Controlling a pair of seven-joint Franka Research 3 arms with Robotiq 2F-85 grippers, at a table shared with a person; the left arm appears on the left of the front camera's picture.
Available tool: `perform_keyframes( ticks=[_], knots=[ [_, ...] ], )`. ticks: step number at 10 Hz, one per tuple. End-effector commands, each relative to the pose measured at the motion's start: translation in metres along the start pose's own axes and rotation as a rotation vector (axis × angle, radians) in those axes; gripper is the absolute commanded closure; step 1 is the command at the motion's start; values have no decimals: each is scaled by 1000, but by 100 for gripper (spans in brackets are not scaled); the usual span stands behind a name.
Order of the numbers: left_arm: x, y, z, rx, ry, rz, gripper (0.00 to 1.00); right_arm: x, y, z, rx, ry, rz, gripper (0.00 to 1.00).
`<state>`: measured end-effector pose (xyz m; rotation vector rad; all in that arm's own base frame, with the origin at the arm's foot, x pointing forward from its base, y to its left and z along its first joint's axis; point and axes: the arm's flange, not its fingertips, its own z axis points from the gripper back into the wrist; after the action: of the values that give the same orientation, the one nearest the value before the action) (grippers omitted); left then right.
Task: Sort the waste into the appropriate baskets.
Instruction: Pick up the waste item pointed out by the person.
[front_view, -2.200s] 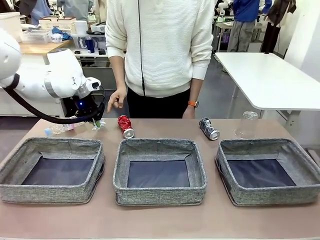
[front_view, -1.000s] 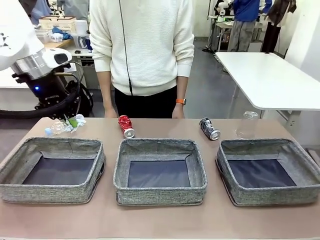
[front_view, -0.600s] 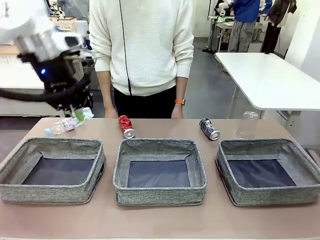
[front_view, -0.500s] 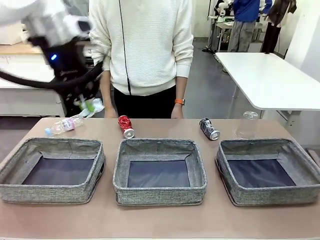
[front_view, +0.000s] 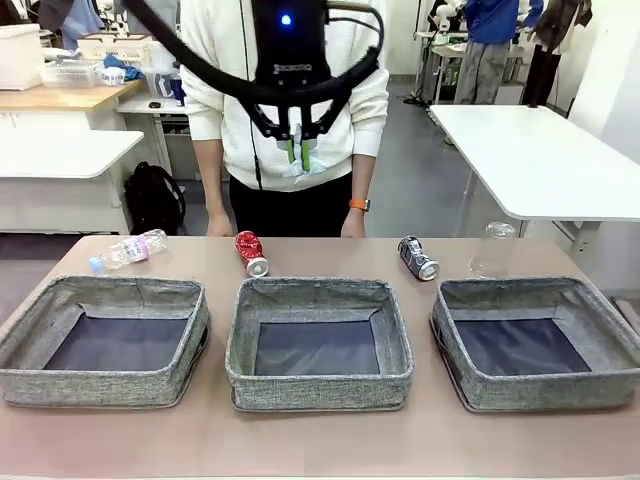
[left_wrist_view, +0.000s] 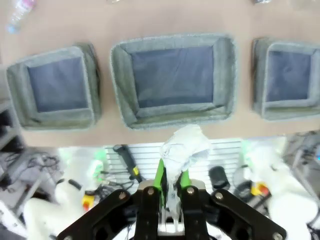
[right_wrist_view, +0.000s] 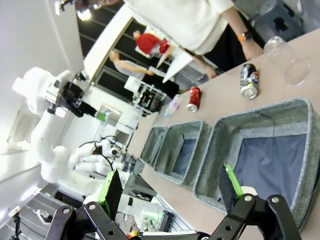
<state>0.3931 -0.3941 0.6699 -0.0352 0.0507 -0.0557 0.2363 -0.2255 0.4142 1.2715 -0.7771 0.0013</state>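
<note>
My left gripper (front_view: 298, 158) hangs high over the table's middle, in front of the person's chest, shut on a crumpled white paper wad (front_view: 311, 164). Seen from the left wrist, the wad (left_wrist_view: 186, 146) sticks out between the green pads (left_wrist_view: 160, 172), above the near rim of the middle basket (left_wrist_view: 172, 112). Three grey baskets stand in a row: left (front_view: 100, 386), middle (front_view: 320, 386), right (front_view: 540, 392). Behind them lie a blue-capped bottle (front_view: 127, 250), a red can (front_view: 251, 252), a dark can (front_view: 418, 257) and a clear bottle (front_view: 493, 248). My right gripper (right_wrist_view: 170, 185) stands open and holds nothing.
A person in a white sweater (front_view: 300, 90) stands at the far edge, hands near the table. In the right wrist view the nearest basket (right_wrist_view: 300, 112) lies below the open fingers, with the dark can (right_wrist_view: 247, 80) and the clear bottle (right_wrist_view: 282, 57) beyond. A white table (front_view: 540, 160) stands at the back right.
The left arm has lifted the paper wad from the table's far left and swung it up and to the right, to high above the middle basket. The other litter has not moved.
</note>
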Motion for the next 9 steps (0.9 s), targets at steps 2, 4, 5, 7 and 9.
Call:
perform_keyframes(
  ticks=[2, 4, 5, 7, 9],
  knots=[
    [23, -31, 49, 65, 21, -45, 89, 3, 0, -1, 14, -15, 29, 0],
    [24, -16, 59, 42, 36, -43, 89, 3, 0, -1, 14, -15, 29, 0],
    [23, -9, 66, 18, 30, -52, 89, 3, 0, -1, 14, -15, 29, 0],
    [20, -3, 86, -33, 32, -88, 89, 3, 0, -1, 14, -15, 29, 0],
    [20, -1, 104, -89, 35, -114, 89, 3, 0, -1, 14, -15, 29, 0]
  ],
)
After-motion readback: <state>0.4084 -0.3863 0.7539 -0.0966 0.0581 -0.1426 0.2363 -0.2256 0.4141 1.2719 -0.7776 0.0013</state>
